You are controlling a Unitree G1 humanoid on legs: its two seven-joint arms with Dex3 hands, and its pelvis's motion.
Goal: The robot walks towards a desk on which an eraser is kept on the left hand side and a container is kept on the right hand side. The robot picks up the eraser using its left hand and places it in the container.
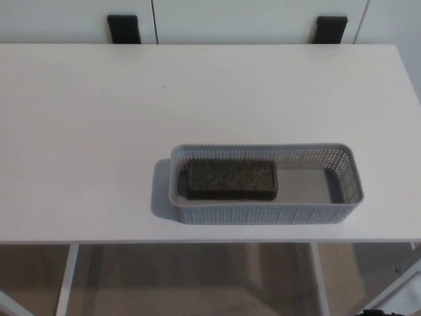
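Note:
A dark, speckled eraser [229,180] lies flat in the left half of a grey perforated container [342,164]. The container stands on the white desk [99,131], right of centre and close to the front edge. The right half of the container holds nothing. Neither of my hands shows in the head view.
Two black brackets [124,29] [331,29] stand behind the desk's far edge against a white wall. Below the front edge I see white desk legs [64,286] and a beige floor. A dark sliver [378,312] sits at the bottom right corner.

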